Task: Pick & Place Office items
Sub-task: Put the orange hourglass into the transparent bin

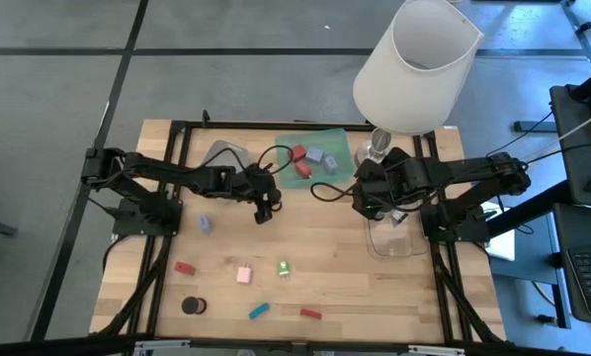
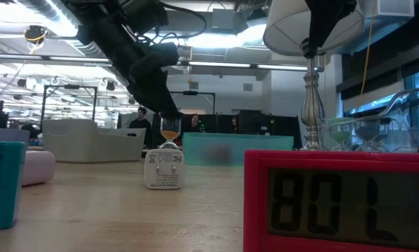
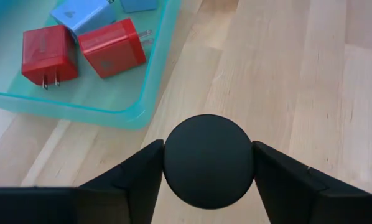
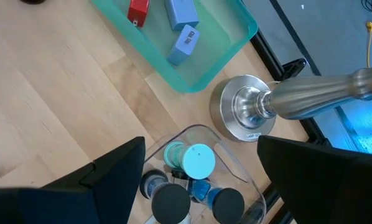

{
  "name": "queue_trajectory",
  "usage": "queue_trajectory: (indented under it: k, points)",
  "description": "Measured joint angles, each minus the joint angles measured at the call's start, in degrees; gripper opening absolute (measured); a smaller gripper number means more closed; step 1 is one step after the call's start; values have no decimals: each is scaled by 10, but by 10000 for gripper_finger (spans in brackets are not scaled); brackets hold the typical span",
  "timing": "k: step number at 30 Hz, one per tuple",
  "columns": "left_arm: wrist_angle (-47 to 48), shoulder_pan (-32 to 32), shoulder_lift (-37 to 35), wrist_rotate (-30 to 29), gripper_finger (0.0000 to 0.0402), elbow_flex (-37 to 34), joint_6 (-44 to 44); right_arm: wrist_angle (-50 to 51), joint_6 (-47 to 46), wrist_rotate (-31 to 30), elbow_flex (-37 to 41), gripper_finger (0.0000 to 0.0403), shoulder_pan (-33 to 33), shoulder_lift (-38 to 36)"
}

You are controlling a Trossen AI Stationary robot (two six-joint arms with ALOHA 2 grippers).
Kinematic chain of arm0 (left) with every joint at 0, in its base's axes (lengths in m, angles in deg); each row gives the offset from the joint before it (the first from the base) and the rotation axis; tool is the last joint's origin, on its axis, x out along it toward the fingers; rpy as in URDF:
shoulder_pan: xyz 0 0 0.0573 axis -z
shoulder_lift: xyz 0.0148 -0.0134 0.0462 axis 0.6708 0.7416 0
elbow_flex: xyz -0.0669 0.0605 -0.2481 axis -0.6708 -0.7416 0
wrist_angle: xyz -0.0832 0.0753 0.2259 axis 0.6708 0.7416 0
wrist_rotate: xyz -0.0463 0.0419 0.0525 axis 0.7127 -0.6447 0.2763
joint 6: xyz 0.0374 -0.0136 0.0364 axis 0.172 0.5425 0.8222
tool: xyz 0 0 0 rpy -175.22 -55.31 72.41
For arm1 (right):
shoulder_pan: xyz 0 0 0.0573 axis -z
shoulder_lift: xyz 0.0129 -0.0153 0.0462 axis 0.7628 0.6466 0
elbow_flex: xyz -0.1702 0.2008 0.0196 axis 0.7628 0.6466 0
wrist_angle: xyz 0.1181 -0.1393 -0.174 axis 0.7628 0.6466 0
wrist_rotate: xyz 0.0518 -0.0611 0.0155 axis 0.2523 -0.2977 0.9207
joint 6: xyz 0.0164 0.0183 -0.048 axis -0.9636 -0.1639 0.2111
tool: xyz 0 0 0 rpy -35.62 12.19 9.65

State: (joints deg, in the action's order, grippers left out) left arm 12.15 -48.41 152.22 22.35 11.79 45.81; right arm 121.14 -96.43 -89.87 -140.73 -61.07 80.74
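Note:
My left gripper [image 1: 264, 210] is over the middle of the table, near the green tray [image 1: 320, 138], and is shut on a sand timer with black ends. The green tray holds red and lavender blocks [image 3: 108, 46]. My right gripper [image 1: 375, 206] is open and empty above the clear tray [image 4: 236, 163], which holds sand timers with black and mint-green ends [image 4: 198, 160]. Loose on the table lie a lavender block [image 1: 206, 224], a red block [image 1: 184, 268], a pink block [image 1: 244, 275], a black cylinder [image 1: 193, 306], a teal bar [image 1: 259, 311] and a red bar [image 1: 310, 313]. My left gripper pinches the sand timer by its round side wall [image 3: 168, 163] between its two fingers [image 3: 139, 171], one on each opposite side. The fingers come from above, pointing down. The timer's flat round face is up, and it is held above the table.
The lamp's metal base [image 4: 245, 112] stands right beside the clear tray, its white shade [image 1: 419, 64] over the far right. A grey tray [image 1: 226, 153] lies at the far left of the green tray. A green-and-white piece [image 1: 285, 268] lies mid-table.

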Motion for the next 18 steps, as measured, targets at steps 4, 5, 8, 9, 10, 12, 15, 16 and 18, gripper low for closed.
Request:
queue_trajectory:
  k: [4, 5, 8, 9, 10, 12, 15, 16, 18]
  points:
    - [0, 0, 0, 0, 210, 0, 0, 0, 0, 0, 0, 314, 0, 0]
    - [-2, 0, 0, 0, 210, 0, 0, 0, 0, 0, 0, 314, 0, 0]
    - [-12, 0, 0, 0, 211, 1, 0, -3, -2, -3, 0, 314, 0, 0]
    - [-11, 0, 0, 0, 212, 5, 0, -5, -2, -9, 0, 314, 0, 0]
    - [-12, 0, 0, 0, 212, 10, 0, -8, -2, -14, 0, 314, 0, 0]
    - [-13, 0, -5, 0, 212, 22, 0, -15, 2, -21, 0, 314, 0, 0]
    - [-16, 3, -19, -1, 211, 41, 0, -43, 34, -47, 0, 314, -2, 0]
    - [-17, 5, -27, -2, 211, 46, 0, -60, 50, -58, 0, 314, -5, 0]
    - [-41, 13, -44, -7, 211, 50, 2, -103, 95, -85, 0, 314, -11, 0]
